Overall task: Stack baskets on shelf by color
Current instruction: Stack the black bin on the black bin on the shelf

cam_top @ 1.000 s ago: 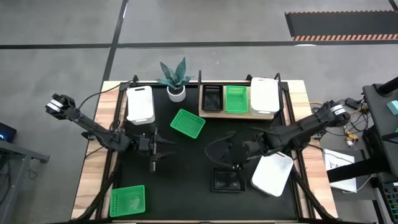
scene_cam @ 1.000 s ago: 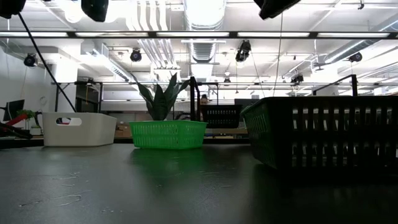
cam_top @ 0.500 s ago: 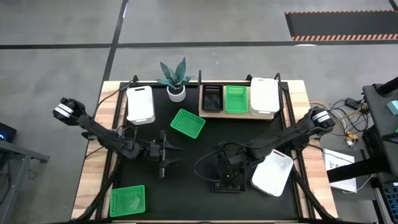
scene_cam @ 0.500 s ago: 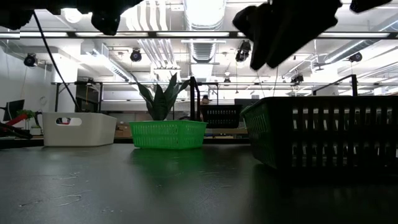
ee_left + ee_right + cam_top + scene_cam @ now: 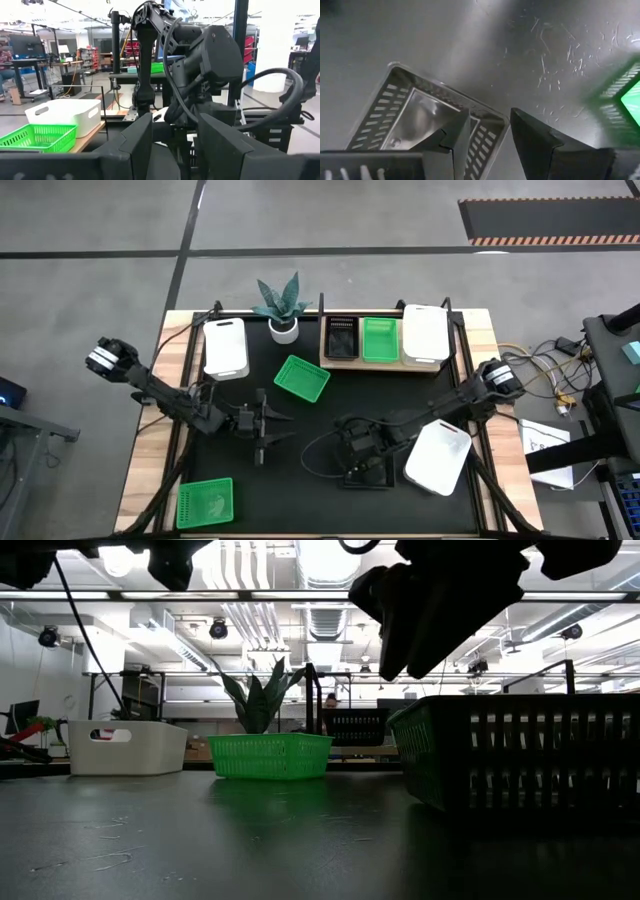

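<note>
A black bench (image 5: 300,430) with pale wooden edges stands on a grey workshop floor, seen from straight above. At its far edge, right of centre, the shelf (image 5: 385,364), a light wooden board in a thin black frame, carries three baskets side by side: a black basket (image 5: 341,338) on the left, a green basket (image 5: 379,339) in the middle and a white basket (image 5: 425,333) on the right. Left of the shelf a potted plant (image 5: 281,304) stands at the far edge, and beside it, farther left, sits another white basket (image 5: 225,346). A loose green basket (image 5: 301,378) lies tilted on the bench just near of the plant. A third green basket (image 5: 205,502) rests at the near left corner. At the near right lies a third white basket (image 5: 437,457), turned at an angle. Just left of it a second black basket (image 5: 366,470) lies on the bench, and the right gripper (image 5: 357,448) hangs directly over its far edge; in the right wrist view its jaws stand apart, one finger (image 5: 457,135) over the basket's inside and the other outside its slotted wall (image 5: 487,132). The left gripper (image 5: 262,426) hovers over bare bench left of centre, near of the tilted green basket, with its jaws apart and nothing between them.
</note>
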